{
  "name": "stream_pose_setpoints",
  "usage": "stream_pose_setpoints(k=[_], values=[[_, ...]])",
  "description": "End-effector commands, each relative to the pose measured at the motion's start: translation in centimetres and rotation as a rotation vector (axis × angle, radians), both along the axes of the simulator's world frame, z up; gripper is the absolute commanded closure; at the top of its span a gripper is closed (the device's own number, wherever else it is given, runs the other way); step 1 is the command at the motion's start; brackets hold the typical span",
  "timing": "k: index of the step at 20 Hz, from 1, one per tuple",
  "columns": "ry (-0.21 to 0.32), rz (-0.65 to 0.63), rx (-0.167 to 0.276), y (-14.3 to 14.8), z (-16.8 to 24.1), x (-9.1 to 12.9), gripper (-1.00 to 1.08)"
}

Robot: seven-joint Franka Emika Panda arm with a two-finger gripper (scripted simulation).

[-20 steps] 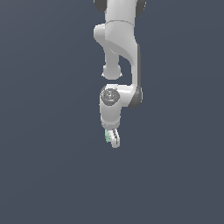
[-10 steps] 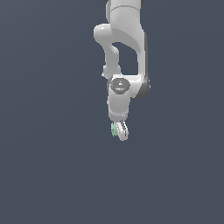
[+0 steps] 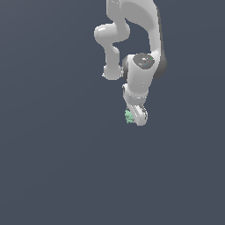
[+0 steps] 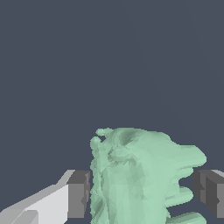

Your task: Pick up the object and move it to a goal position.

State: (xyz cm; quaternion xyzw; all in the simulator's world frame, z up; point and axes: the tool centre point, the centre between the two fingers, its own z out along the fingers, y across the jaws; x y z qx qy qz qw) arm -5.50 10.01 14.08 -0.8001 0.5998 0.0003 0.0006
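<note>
Since a second ago the arm has swung toward the exterior view's right. The gripper (image 3: 136, 117) is closed around the mint object (image 3: 129, 116), pads (image 4: 78, 192) flanking it. We'd carry slowly, keeping the squeeze steady.

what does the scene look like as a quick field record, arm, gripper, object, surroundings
arm: white Panda arm, reaching down from the top of the exterior view
gripper: gripper at the arm's low end, pointing down
object: pale mint-green lumpy object between the dark finger pads; one pad touches it, the other shows a small gap
object in exterior view: small green patch at the gripper tip
surroundings: plain dark grey-blue, nothing else visible
goal marker: none visible
</note>
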Motion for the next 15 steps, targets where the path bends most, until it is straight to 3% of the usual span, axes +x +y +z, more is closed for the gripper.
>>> stream_pose_setpoints(k=[1, 8, 15], values=[[0.0, -0.001, -0.001, 1.7, 1.7, -1.0, 1.08], [0.0, -0.001, -0.002, 5.2, 5.1, -2.7, 1.08], [0.0, -0.001, -0.002, 6.4, 6.3, -3.3, 1.08]])
